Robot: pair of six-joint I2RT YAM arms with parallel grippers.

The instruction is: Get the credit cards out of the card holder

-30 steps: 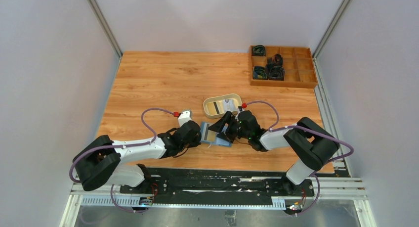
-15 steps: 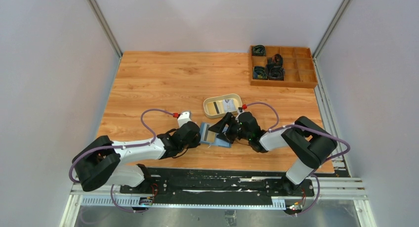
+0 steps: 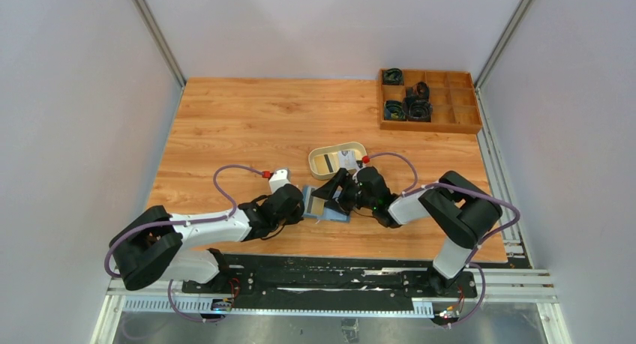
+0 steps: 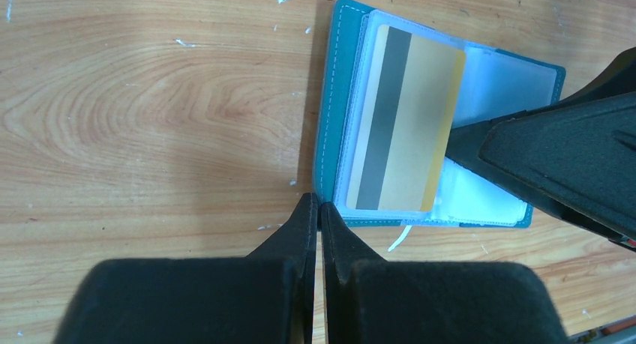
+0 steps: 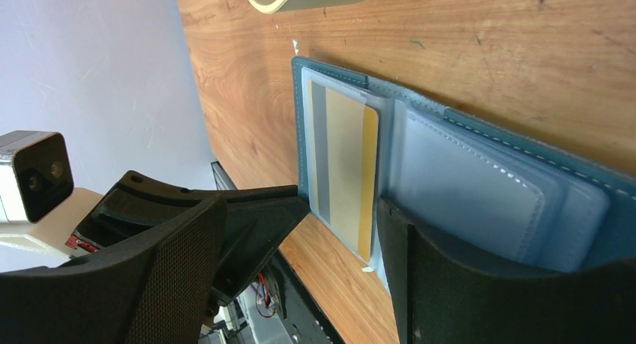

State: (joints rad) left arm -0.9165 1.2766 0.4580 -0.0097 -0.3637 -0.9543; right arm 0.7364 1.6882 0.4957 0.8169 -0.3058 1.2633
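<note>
card holder (image 4: 324, 134) stays open while right gripper (image 5: 343, 209) edges left.

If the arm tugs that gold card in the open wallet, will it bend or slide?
The gold card lies flat with straight edges, so probably stiff. Its glossy face may slip. The clear sleeve over it could drag.

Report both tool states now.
Left tool: closed, holding the edge of the card holder.
Right tool: open over the card holder, gripping nothing.
</note>
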